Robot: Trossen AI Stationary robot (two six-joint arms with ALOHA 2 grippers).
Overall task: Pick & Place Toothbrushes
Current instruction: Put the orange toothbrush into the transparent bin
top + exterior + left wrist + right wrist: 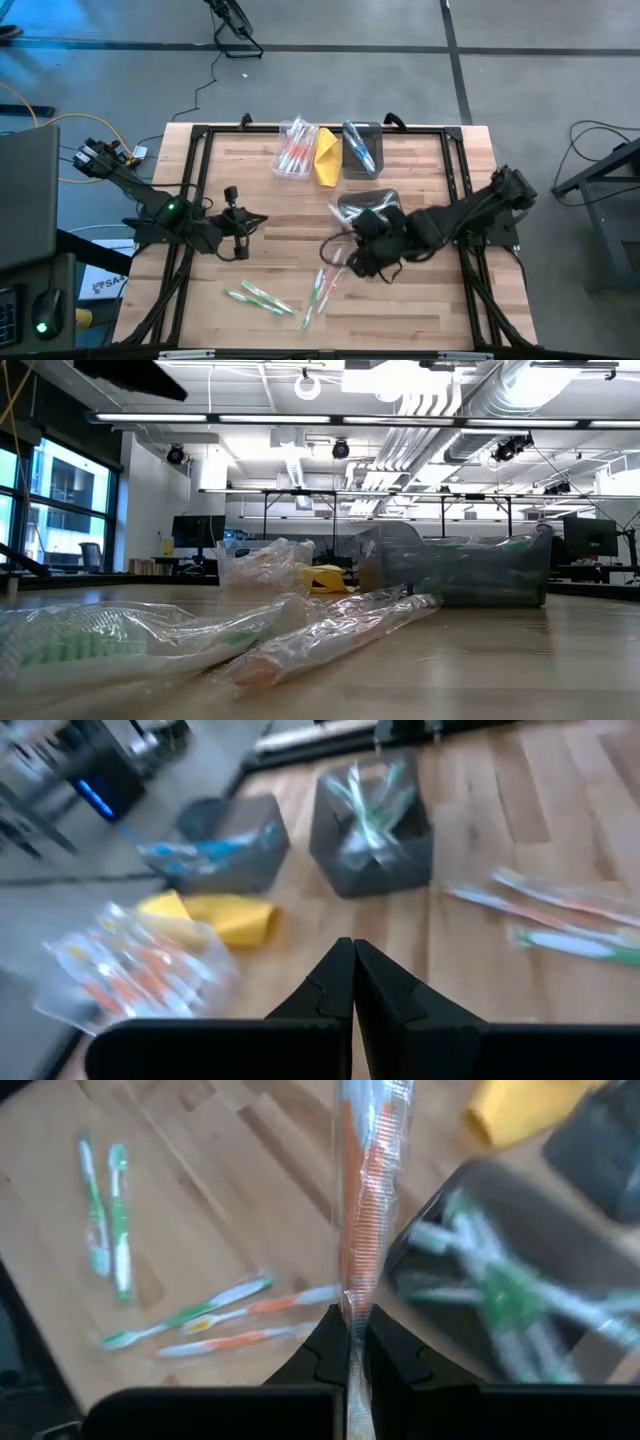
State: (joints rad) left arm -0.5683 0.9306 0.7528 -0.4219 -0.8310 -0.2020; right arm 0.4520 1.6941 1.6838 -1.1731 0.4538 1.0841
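- The right pincer [350, 1342] is clamped on an orange toothbrush [365, 1190] in a clear wrapper, gripping it by one end so that the brush stands out past the fingers, over the middle of the worktop [420, 310].
- In the high view this right pincer [352, 258] sits just in front of a dark bin [368, 203] that holds green toothbrushes [505, 1295].
- The left pincer [352, 982] has its fingers together and holds nothing; it moves over the left part of the worktop, by the left arm [165, 215].
- Loose wrapped toothbrushes lie on the near part of the worktop: a green pair [258, 297] to the left, and a small cluster of green and orange ones [322, 285] nearer the middle.
- At the far edge stand three things in a row: a clear bin of orange toothbrushes [295, 150] on the left, a yellow folded object [328, 155] just beside it, and a dark bin with blue toothbrushes [360, 150] on the right.
- In the low view, wrapped toothbrushes [330, 630] lie close to the camera, with the bins behind them.
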